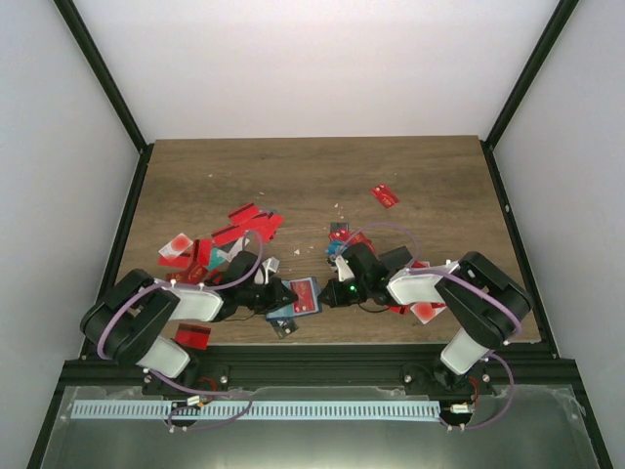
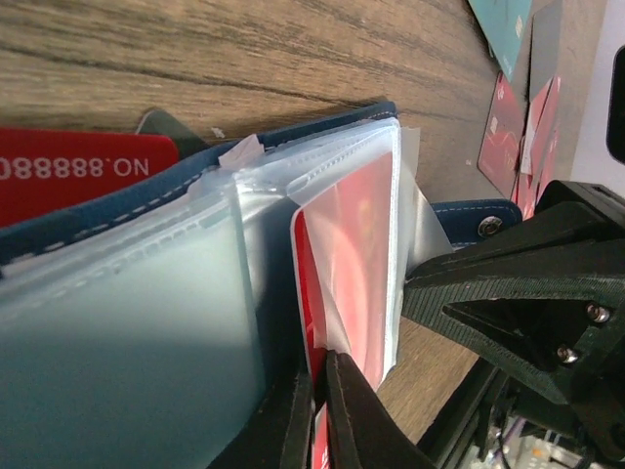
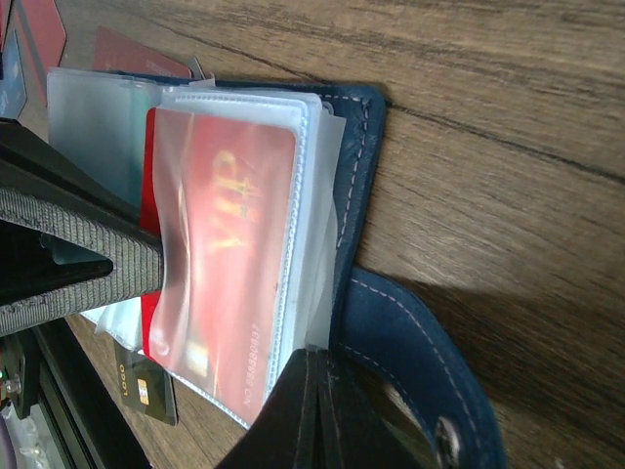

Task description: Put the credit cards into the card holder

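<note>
Far left on the tabletop (image 1: pixel 439 176), loose credit cards (image 1: pixel 244 223) lie in a red heap. One more red one (image 1: pixel 192 335) sits by the near edge, beside the left arm (image 1: pixel 156 313).

The left jaws are clenched on the red card (image 3: pixel 225 254). In the left wrist view its edge runs straight down between the two tips.

The card holder (image 1: pixel 305 296) lies open just right of them, between the two arms and touching both. Part of it rests on a numbered red card (image 2: pixel 78 171).

The held card sits almost wholly inside a clear sleeve (image 3: pixel 305 176) of the holder. Only a thin red strip along one long edge is uncovered, on the side where the left jaws reach in.

In the right wrist view the card's long axis points away from the right jaws, and the left jaws cross it at that bare long edge. The last bit of travel therefore looks to be sideways, along the short axis, away from the left jaws and toward the stitched seam.

The right jaws look pinched tight on the near end of the sleeve stack, by the blue strap (image 3: pixel 410 362) with its snap. I judge that they steady the holder against the push. The left arm, already on the card, is the one placed to finish seating it.

A black card (image 3: pixel 137 386) lies beside the holder. Further right are more cards (image 1: pixel 422 311) by the right arm (image 1: pixel 479 303), and a lone red card (image 1: pixel 385 195) lies well apart toward the back.
</note>
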Controlling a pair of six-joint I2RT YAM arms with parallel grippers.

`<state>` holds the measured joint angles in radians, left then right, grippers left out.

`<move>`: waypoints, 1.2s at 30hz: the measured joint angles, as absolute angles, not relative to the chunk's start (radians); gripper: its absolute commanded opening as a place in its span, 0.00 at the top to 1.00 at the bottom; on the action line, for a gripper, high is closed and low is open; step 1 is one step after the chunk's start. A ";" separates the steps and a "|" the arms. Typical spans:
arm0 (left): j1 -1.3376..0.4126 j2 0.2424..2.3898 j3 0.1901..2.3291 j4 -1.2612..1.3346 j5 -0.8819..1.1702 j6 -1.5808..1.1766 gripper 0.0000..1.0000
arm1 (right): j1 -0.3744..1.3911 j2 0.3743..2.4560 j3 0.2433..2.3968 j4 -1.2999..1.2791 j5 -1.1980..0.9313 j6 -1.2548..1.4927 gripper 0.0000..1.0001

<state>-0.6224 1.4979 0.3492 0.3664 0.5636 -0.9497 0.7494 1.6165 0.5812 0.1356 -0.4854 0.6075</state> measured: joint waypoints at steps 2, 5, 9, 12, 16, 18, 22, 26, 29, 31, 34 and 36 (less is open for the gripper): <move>-0.627 1.497 0.354 0.357 0.558 -0.950 0.81 | 0.749 1.617 0.583 0.132 -0.485 0.603 0.99; -0.639 1.475 0.374 0.307 0.538 -0.937 0.68 | 0.750 1.617 0.591 0.117 -0.479 0.596 0.99; -0.656 1.419 0.396 0.204 0.498 -0.902 0.56 | 0.756 1.612 0.596 0.102 -0.467 0.587 0.99; -0.658 1.363 0.402 0.115 0.471 -0.881 0.48 | 0.761 1.601 0.596 0.081 -0.456 0.581 0.99; -0.660 1.312 0.413 0.014 0.441 -0.850 0.36 | 0.763 1.588 0.596 0.057 -0.443 0.576 0.99; -0.661 1.288 0.425 -0.041 0.422 -0.838 0.34 | 0.763 1.581 0.596 0.044 -0.439 0.573 0.98; -0.661 1.241 0.441 -0.133 0.385 -0.818 0.34 | 0.763 1.565 0.606 0.020 -0.435 0.567 0.94; -0.661 1.195 0.468 -0.221 0.351 -0.795 0.50 | 0.763 1.537 0.616 0.022 -0.458 0.563 0.87; -0.661 1.172 0.490 -0.264 0.325 -0.773 0.67 | 0.763 1.523 0.616 0.040 -0.496 0.572 0.81; -0.661 1.163 0.497 -0.282 0.311 -0.759 0.78 | 0.763 1.523 0.616 0.061 -0.527 0.584 0.77; -0.662 1.164 0.501 -0.300 0.290 -0.736 0.91 | 0.763 1.525 0.616 0.093 -0.565 0.605 0.74; -0.662 1.175 0.501 -0.304 0.281 -0.726 0.95 | 0.763 1.533 0.616 0.115 -0.582 0.616 0.72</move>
<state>-0.6617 1.1748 0.5011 -0.3042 0.2806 -0.7261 0.7628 1.5333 0.6159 0.1154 -0.5819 0.6163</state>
